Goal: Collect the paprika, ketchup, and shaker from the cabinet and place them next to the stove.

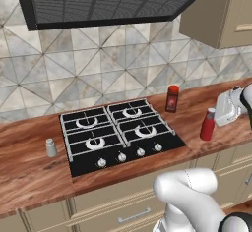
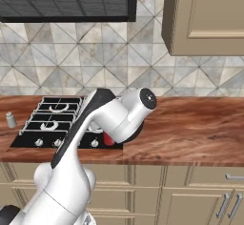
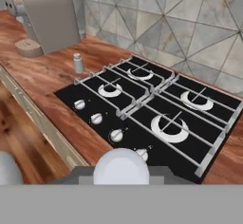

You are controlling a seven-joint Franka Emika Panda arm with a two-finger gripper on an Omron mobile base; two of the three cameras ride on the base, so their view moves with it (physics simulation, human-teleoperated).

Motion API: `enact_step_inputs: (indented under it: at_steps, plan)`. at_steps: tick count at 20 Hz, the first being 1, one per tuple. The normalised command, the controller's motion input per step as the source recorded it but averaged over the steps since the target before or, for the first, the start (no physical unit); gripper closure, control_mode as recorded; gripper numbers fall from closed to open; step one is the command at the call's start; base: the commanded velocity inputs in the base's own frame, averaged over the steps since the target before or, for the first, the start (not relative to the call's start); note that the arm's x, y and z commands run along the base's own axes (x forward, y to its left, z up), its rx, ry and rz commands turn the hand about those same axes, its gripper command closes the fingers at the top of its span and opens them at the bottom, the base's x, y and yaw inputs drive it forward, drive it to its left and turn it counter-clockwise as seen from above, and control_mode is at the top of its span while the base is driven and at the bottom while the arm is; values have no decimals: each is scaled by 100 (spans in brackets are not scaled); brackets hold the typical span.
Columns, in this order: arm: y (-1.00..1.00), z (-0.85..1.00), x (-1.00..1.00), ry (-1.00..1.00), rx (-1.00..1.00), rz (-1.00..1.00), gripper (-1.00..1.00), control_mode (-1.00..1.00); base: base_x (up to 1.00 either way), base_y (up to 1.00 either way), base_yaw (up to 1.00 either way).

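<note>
The black stove lies in the wooden counter. At its back right corner the dark paprika with a red cap stands upright. The red ketchup is in the air above the counter by the stove's right edge, and my gripper reaches in from the right, shut on its upper part. In the hand view the ketchup's pale rounded cap sits between my fingers, looking across the stove. The small grey shaker stands left of the stove, and the shaker is apart from my hand. The cabinet is in view.
A range hood hangs over the stove and a closed wall cabinet hangs to the right. A grey coffee machine stands on the counter beyond the shaker. Bare wooden counter stretches right of the stove.
</note>
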Motion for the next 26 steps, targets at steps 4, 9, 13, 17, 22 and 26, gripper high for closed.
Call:
enact_step_inputs:
  at_steps: [4,9,13,17,22,26]
  plan:
    - [-10,-19,27,0,0,0,100,-100,0,0,0]
    - [-13,-14,29,0,0,0,100,-100,0,0,0]
    - [-12,-14,28,-1,0,0,100,-100,0,0,0]
    - [-10,-18,31,-1,0,0,100,-100,0,0,0]
    - [-5,-24,33,0,0,0,100,-100,0,0,0]
    - [0,-26,31,0,0,0,100,-100,0,0,0]
